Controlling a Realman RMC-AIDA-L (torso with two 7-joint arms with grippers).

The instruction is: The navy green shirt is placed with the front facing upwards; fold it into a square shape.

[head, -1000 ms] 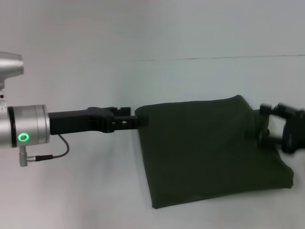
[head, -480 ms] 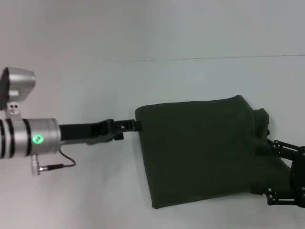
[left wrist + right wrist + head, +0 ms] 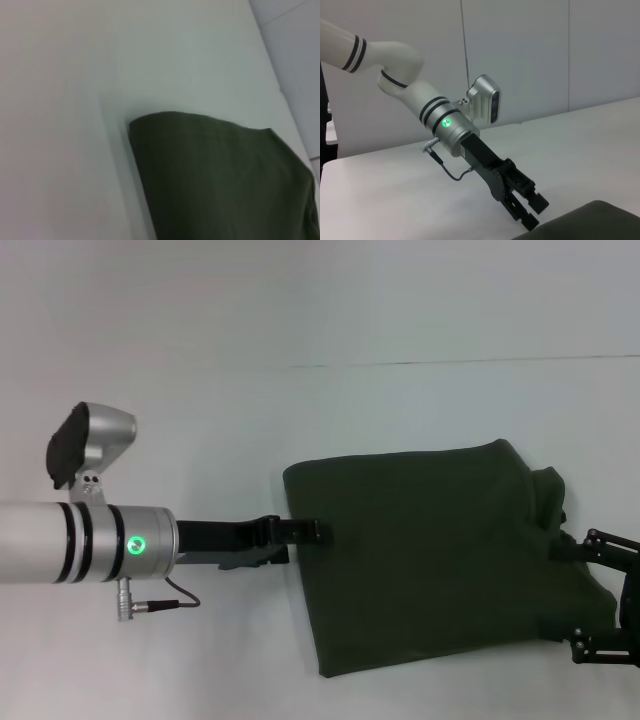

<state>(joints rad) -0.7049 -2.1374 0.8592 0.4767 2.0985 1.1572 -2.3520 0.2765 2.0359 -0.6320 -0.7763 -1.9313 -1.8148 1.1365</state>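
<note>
Shirt (image 3: 420,555) folded square on the worktop (image 3: 200,390).
Left end effector (image 3: 312,531), fingers spread, is seen at its left edge; right end effector (image 3: 610,600) at its right, fingers also spread.

Soft even light, faint shadows, blurred left wrist view.

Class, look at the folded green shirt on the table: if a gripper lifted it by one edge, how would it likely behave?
The navy green shirt would probably droop and unfold, since its edges are soft and rounded and its right side bunches. It looks light for its spread, lying flat on the table. Pushed by the left gripper at its left edge, it would likely wrinkle rather than slide whole.
</note>
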